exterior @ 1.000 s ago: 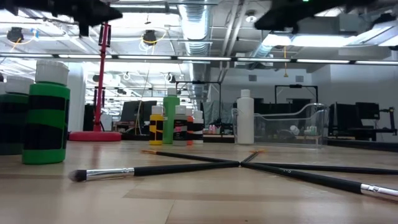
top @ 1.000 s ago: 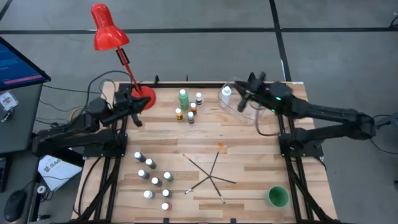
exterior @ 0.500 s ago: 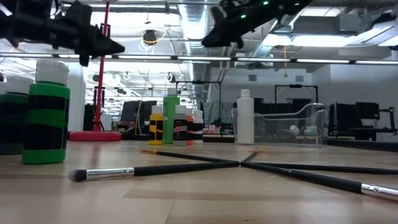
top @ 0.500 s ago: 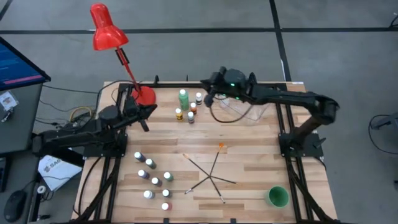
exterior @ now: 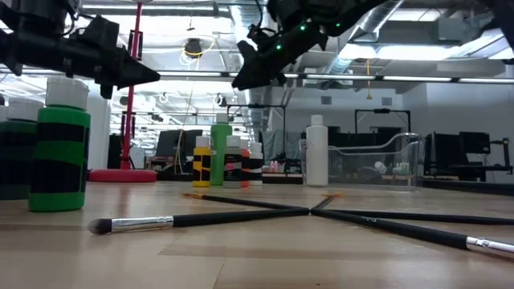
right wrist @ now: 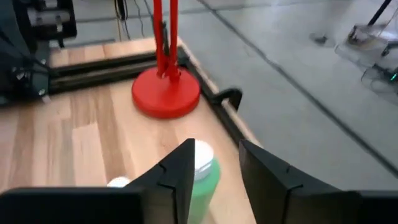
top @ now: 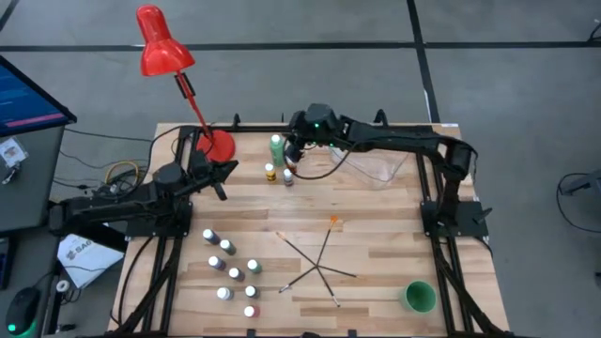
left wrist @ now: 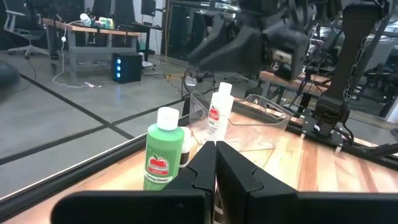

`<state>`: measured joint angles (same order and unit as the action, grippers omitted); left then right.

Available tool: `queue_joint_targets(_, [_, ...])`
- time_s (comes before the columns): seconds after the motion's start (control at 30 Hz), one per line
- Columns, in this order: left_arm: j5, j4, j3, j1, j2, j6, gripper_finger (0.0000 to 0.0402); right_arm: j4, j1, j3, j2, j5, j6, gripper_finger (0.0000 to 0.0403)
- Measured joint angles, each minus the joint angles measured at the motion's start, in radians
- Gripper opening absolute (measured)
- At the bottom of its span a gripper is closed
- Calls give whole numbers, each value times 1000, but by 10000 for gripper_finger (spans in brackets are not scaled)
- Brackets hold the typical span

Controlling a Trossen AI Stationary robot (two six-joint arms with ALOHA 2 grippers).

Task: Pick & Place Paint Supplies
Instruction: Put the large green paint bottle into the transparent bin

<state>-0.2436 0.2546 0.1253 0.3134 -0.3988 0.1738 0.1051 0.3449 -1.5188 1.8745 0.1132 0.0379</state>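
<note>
My right gripper (right wrist: 214, 171) hangs open above the green bottle (right wrist: 202, 171), lined up to grab; left gripper (left wrist: 215, 163) waits closed.

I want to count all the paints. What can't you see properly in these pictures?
- Small bottles by the green bottle: right gripper covers some, high view.
- White bottle: right arm covers it, high view.
- Near bottles: mostly cut off by the low view's edge.
- Labels: too small.
</note>
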Motion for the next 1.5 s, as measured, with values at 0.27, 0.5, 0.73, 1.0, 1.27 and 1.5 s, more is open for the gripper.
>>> queue_joint_targets(0.27, [3,2,0,0,0,-4,3,112,9,-69,15,18,19,169])
queue_joint_targets(0.5, [1,5,-6,0,-4,-4,3,67,17,-78,17,19,-2,285])
queue_joint_targets(0.73, [-72,54,-97,0,-2,35,3,23,-1,-77,95,19,-16,304])
queue_joint_targets(1.0, [-92,100,-119,0,-7,11,3,-30,3,-77,97,21,-17,302])
queue_joint_targets(1.27, [-53,97,-119,1,-6,-25,3,-46,10,-73,136,18,-47,302])
queue_joint_targets(1.5, [-110,90,-119,2,16,-6,3,-94,13,-77,165,18,-39,302])
